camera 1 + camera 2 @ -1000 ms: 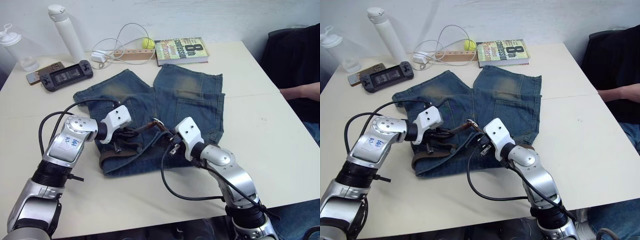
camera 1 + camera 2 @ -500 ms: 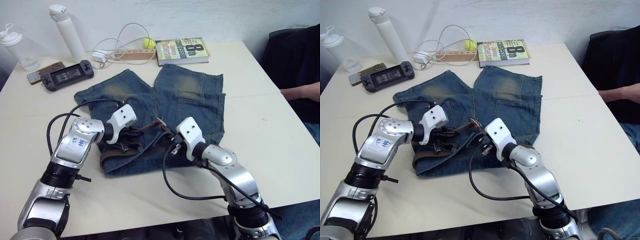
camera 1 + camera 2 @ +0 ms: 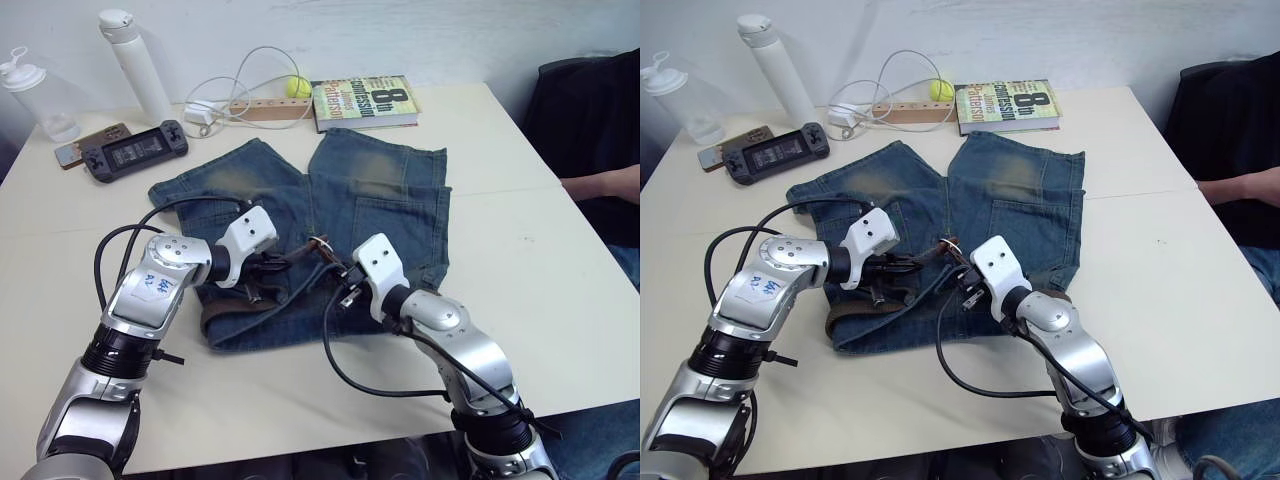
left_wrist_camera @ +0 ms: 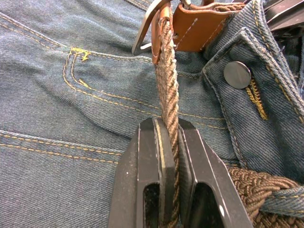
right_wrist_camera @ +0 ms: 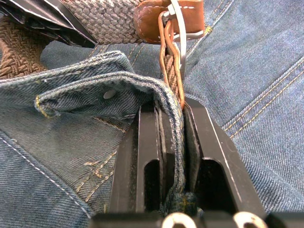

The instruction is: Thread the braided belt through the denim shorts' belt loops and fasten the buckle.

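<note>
- Left eye view: take the buckle [image 3: 318, 242] as your landmark. It sits lifted over the waistband of the denim shorts [image 3: 380, 190], between your two grippers.
- Left of the buckle: your left gripper [image 3: 262, 268] has both fingers clamped on the braided belt [image 4: 167, 109], edge-on. In the left wrist view the strap runs straight out from the fingers [image 4: 142, 175] to the buckle, so its long axis lies along the gripper's own line.
- More belt lies in the waistband on the near side of the buckle, below the left gripper.
- Right of the buckle: your right gripper [image 3: 345, 285] is pinched on a fold of waistband denim; in the right wrist view the strap also rises from between the fingers [image 5: 147, 156] to the buckle.
- Judgement: both grippers are near the buckle, one on each side; fastening turns on which strap end feeds the frame. I cannot tell whether the prong is seated.
</note>
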Controlling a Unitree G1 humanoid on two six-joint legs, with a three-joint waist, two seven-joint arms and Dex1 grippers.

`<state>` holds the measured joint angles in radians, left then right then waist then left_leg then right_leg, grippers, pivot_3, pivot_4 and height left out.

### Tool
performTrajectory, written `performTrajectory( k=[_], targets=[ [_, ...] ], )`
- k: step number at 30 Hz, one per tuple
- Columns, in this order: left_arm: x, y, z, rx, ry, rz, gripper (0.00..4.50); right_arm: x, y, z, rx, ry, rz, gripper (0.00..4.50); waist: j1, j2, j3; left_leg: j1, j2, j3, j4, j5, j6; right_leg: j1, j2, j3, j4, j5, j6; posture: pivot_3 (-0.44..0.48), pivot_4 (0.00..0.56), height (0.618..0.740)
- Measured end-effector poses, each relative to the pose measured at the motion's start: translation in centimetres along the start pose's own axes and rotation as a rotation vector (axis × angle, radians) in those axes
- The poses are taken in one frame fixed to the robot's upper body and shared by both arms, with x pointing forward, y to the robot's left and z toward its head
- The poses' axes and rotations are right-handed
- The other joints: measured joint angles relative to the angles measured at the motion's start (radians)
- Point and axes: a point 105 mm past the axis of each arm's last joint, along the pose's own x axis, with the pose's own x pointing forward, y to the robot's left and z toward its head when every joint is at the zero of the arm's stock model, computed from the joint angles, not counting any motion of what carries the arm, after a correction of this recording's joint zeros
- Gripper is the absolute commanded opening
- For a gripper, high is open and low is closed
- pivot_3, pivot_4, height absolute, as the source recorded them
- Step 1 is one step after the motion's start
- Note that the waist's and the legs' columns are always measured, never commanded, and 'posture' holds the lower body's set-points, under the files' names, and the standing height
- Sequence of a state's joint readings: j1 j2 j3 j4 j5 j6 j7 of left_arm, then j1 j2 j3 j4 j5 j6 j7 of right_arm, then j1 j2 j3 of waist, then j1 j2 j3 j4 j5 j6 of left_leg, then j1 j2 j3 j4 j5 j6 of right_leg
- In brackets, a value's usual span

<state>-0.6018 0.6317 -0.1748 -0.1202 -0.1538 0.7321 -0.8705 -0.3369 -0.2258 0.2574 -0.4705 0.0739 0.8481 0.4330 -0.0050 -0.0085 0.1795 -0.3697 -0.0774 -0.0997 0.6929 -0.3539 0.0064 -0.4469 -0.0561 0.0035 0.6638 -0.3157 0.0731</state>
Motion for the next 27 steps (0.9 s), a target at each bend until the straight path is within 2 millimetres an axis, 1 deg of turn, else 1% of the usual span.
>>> performTrajectory(
  k=[4, 6, 9, 11, 14, 16, 18, 20, 21, 23, 24, 27],
  targets=[
    [0.5, -0.4, 0.4, 0.022, -0.014, -0.019, 0.0, -0.2, 0.7, 0.0, -0.015, -0.008, 0.081, 0.01, -0.001, 0.0, 0.0, 0.0, 0.0, 0.0, 0.0, 0.0, 0.0, 0.0, 0.0, 0.0, 0.0, 0.0, 0.0, 0.0, 0.15, 0.734],
    [1.1, -0.9, 0.9, 0.043, -0.023, -0.048, 0.0, -0.7, 0.7, -0.3, -0.084, 0.007, 0.15, 0.01, 0.001, 0.0, 0.0, 0.0, 0.0, 0.0, 0.0, 0.0, 0.0, 0.0, 0.0, 0.0, -0.001, 0.0, 0.0, 0.0, 0.15, 0.734],
    [1.7, -1.4, 1.4, 0.058, -0.03, -0.075, 0.0, -1.1, 0.2, -0.3, -0.182, 0.024, 0.211, 0.01, 0.002, 0.0, 0.0, 0.0, 0.0, 0.0, 0.0, 0.0, 0.0, 0.0, 0.0, 0.0, -0.001, 0.0, 0.0, 0.0, 0.15, 0.734],
    [1.8, -1.5, 1.5, 0.064, -0.029, -0.082, 0.0, -1.2, 0.1, -0.4, -0.211, 0.027, 0.23, 0.01, 0.0, 0.0, 0.0, 0.0, 0.0, 0.0, 0.001, 0.0, 0.0, 0.0, 0.0, 0.0, -0.001, 0.0, 0.0, 0.0, 0.15, 0.734],
    [2.2, -1.8, 1.4, 0.08, -0.023, -0.106, 0.0, -1.2, 0.0, -0.6, -0.315, 0.044, 0.271, 0.01, 0.0, 0.0, 0.0, 0.0, 0.0, 0.0, 0.001, 0.0, 0.0, 0.0, 0.0, 0.0, -0.001, 0.0, 0.0, 0.0, 0.15, 0.734],
    [2.4, -1.9, 1.1, 0.085, -0.013, -0.117, 0.0, -1.3, 0.0, -0.8, -0.343, 0.053, 0.281, 1.03, 0.002, 0.0, 0.0, 0.0, 0.0, 0.0, 0.001, 0.0, 0.0, 0.0, 0.0, 0.0, -0.001, 0.0, 0.0, 0.0, 0.15, 0.734],
    [2.4, -1.8, 1.0, 0.083, -0.011, -0.119, 0.0, -1.4, 0.3, -0.9, -0.339, 0.047, 0.299, 1.76, 0.003, 0.0, 0.0, 0.0, 0.0, 0.0, 0.001, 0.0, 0.0, 0.0, 0.0, 0.0, -0.001, 0.0, 0.0, 0.0, 0.15, 0.734],
    [2.4, -1.8, 1.0, 0.092, -0.012, -0.123, 0.0, -1.9, 0.3, -0.9, -0.317, 0.037, 0.328, 2.67, 0.004, 0.0, 0.0, 0.0, 0.0, 0.0, 0.002, 0.0, 0.0, 0.0, 0.0, 0.0, -0.001, 0.0, 0.0, 0.0, 0.15, 0.734],
    [2.4, -1.9, 1.0, 0.098, -0.011, -0.127, 0.0, -2.4, 0.1, -0.8, -0.316, 0.035, 0.336, 3.22, 0.004, 0.0, 0.0, -0.001, 0.0, 0.0, 0.002, 0.0, 0.0, 0.0, 0.0, 0.0, -0.001, 0.0, 0.0, 0.0, 0.15, 0.734],
    [2.4, -1.8, 0.9, 0.103, -0.007, -0.13, 0.0, -3.5, -1.1, -0.4, -0.313, 0.023, 0.326, 4.15, 0.006, 0.0, 0.0, -0.001, 0.0, 0.0, 0.002, 0.0, 0.0, 0.001, 0.0, 0.0, -0.001, 0.0, 0.0, 0.0, 0.15, 0.734],
    [2.4, -1.9, 0.9, 0.106, -0.006, -0.134, 0.0, -4.4, -1.6, -0.1, -0.298, 0.012, 0.33, 4.42, 0.008, 0.0, 0.0, -0.001, 0.0, 0.0, 0.002, 0.0, 0.001, 0.001, 0.0, 0.0, -0.001, 0.0, 0.0, 0.0, 0.15, 0.734],
    [2.5, -2.0, 0.9, 0.115, -0.004, -0.14, 0.0, -5.9, -2.8, 0.9, -0.282, -0.018, 0.343, 4.42, 0.009, 0.0, 0.0, -0.001, 0.0, 0.0, 0.003, 0.0, 0.001, 0.001, 0.0, 0.0, -0.001, 0.0, 0.0, 0.0, 0.15, 0.734]
  ],
)
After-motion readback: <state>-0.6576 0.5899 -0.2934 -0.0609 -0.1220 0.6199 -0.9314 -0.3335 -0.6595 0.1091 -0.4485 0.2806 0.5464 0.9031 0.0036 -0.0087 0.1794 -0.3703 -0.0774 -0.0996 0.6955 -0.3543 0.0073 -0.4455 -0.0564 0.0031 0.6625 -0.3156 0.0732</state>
